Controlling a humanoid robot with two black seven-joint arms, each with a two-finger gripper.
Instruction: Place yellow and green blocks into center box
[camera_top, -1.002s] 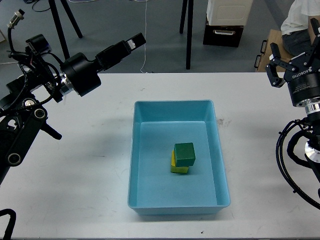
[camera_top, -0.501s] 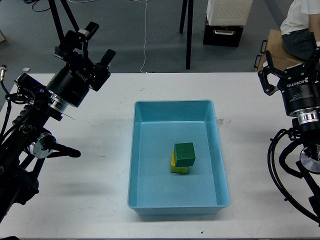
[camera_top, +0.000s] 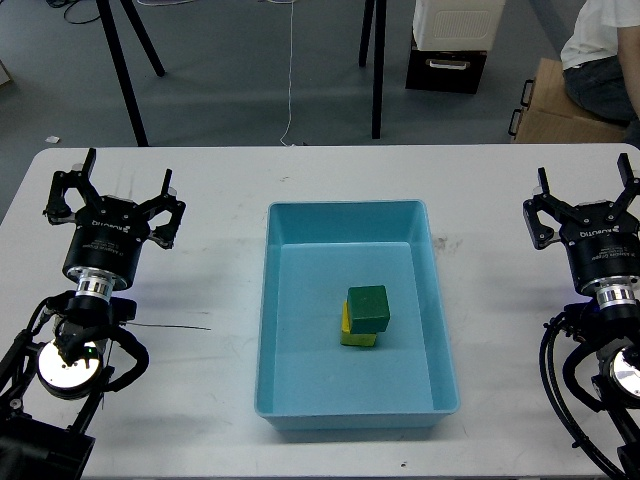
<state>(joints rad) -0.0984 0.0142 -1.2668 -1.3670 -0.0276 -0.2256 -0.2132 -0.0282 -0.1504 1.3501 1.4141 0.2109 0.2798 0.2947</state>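
A green block (camera_top: 368, 307) rests on top of a yellow block (camera_top: 352, 333) inside the light blue box (camera_top: 290, 400) at the table's center. My left gripper (camera_top: 112, 188) points level toward the table's far side over the table's left side, open and empty, well away from the box. My right gripper (camera_top: 587, 198) points level toward the table's far side over the table's right side, open and empty.
The white table (camera_top: 200, 380) carries the box. Behind the table are black tripod legs (camera_top: 378, 70), a white and black case (camera_top: 448, 45), a cardboard box (camera_top: 560, 105) and a seated person (camera_top: 605, 45) at the far right.
Both arms have swung down and back to poses at the table's sides with the grippers pointing level. The left gripper moved from the upper left down to the table's left side. The blocks have not moved.
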